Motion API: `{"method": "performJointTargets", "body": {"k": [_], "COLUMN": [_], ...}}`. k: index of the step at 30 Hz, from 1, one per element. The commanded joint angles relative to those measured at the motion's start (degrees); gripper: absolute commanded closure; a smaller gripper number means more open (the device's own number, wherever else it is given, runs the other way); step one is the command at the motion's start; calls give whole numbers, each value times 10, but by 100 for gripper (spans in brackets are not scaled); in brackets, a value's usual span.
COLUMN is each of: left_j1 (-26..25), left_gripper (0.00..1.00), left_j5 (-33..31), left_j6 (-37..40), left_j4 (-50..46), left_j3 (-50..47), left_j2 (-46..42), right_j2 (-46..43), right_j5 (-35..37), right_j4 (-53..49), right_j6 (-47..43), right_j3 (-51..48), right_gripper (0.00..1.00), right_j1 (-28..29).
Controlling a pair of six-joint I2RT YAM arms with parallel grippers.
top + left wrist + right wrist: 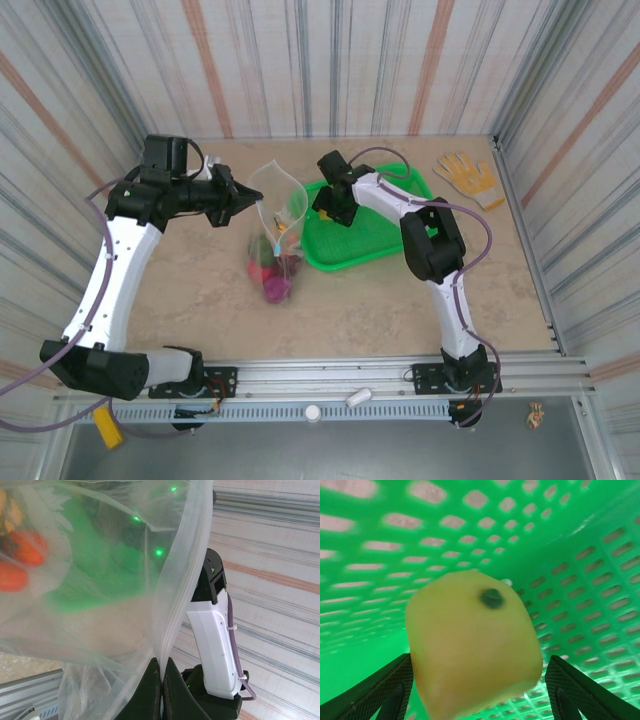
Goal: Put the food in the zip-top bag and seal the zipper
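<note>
Squarely within right pincer [477, 692]: yellow food [470, 635]

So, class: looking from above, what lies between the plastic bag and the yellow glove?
The green tray lies between the bag and the glove, with the right gripper over its left side; the top view shows this.

The left arm reaches in from left of the zip-top bag [278, 205], left gripper [247, 200] clamped on the bag's rim, while the right arm folds in just right of the bag, right gripper [335, 212] tipped downward, fingers [385, 690] spread wide.
</note>
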Motion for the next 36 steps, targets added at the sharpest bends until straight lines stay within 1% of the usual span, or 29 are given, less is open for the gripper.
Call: {"method": "performJointTargets", "body": {"k": [1,5,9,13,16,18,21,24,25,27,31,36], "left_j1": [3,3,3,3,3,4,3,3,3,3,2,1], "left_gripper": [100,100,100,100,100,100,100,100,100,100,100,100], "left_j5": [1,0,1,0,-1,0,0,0,0,0,0,0], "left_j6": [12,13,14,13,14,14,14,13,14,12,13,13], "left_j4": [-2,-2,-1,-1,-1,-1,-2,-1,-2,-1,-1,-1], "left_j3": [8,7,8,4,2,0,0,1,1,1,2,-3], "left_j2": [-14,-15,-16,-19,-21,-22,-23,-22,-22,-22,-23,-25], "right_j2": [14,-7,-18,-28,-26,-21,-16,-13,-14,-20,-63,-163], "right_j5": [32,51,46,49,32,8,-9,-24,-30,-31,-27,-7], "right_j4": [-44,-39,-34,-35,-35,-34,-30,-30,-29,-30,-11,38], "right_j6": [-36,-57,-95,-128,-141,-149,-156,-162,-166,-173,-199,-219], "right_j3": [6,-10,-9,-3,5,12,15,16,16,13,-12,-85], "right_gripper": [29,33,37,35,35,39,45,55,61,66,66,67], "right_j1": [-8,-12,-20,-30,-41,-46,-47,-46,-46,-46,-46,-49]}}
